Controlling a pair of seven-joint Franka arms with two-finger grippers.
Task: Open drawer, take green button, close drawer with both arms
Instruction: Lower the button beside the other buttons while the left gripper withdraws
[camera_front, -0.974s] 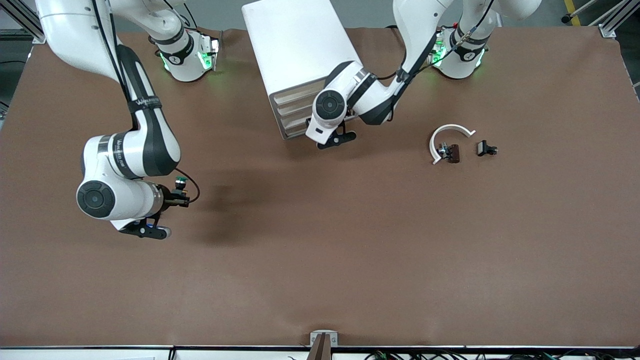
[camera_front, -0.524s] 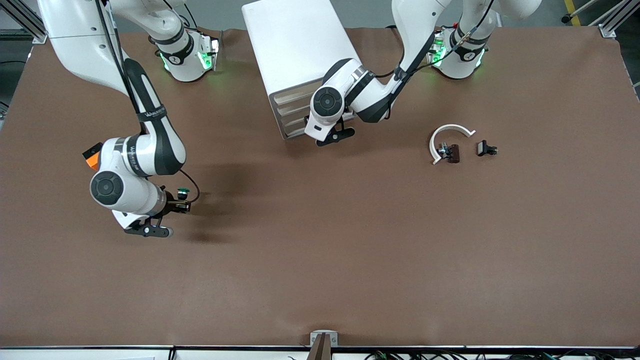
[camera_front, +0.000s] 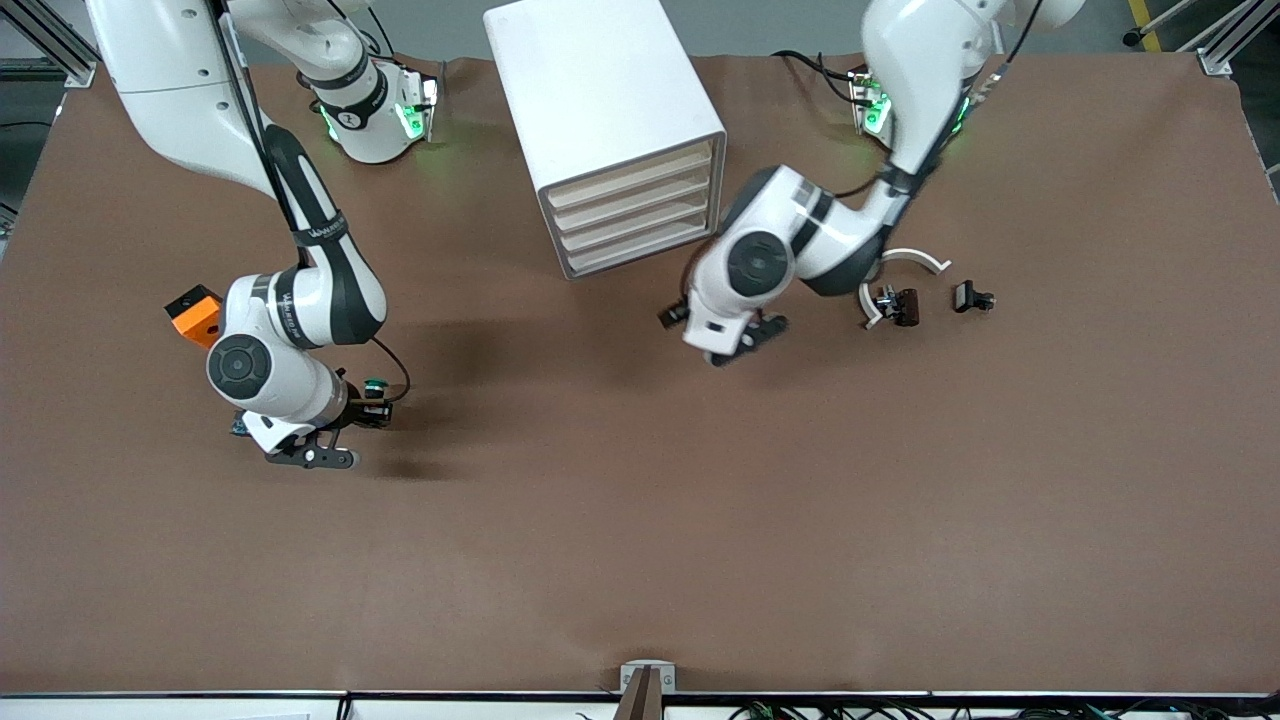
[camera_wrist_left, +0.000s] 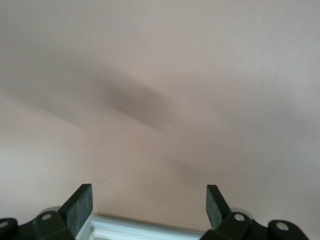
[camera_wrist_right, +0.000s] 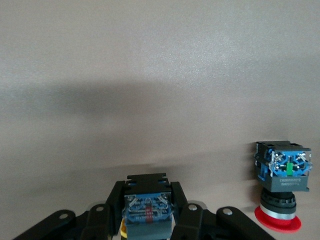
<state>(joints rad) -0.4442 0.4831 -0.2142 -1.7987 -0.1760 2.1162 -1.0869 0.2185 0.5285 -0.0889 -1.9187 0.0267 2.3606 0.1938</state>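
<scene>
The white cabinet (camera_front: 600, 90) stands at the robots' end of the table, and its four cream drawer fronts (camera_front: 632, 215) all sit flush; I cannot tell which is the task's drawer. My right gripper (camera_front: 366, 412) hangs low over the table toward the right arm's end, shut on the button (camera_front: 374, 384), whose green cap shows. In the right wrist view the button's blue base (camera_wrist_right: 146, 207) sits clamped in the right gripper (camera_wrist_right: 147, 195). My left gripper (camera_front: 738, 342) is over the table in front of the cabinet. The left wrist view shows the left gripper (camera_wrist_left: 148, 204) open with nothing in it.
A red-capped button (camera_wrist_right: 280, 187) lies on the table beside the right gripper. An orange block (camera_front: 194, 312) sits by the right arm. Toward the left arm's end lie a white curved piece (camera_front: 905, 260) and two small dark parts (camera_front: 900, 303), (camera_front: 972, 297).
The left arm pulled away from the drawer fronts out over the open table. The right arm sank lower with the button, uncovering the orange block.
</scene>
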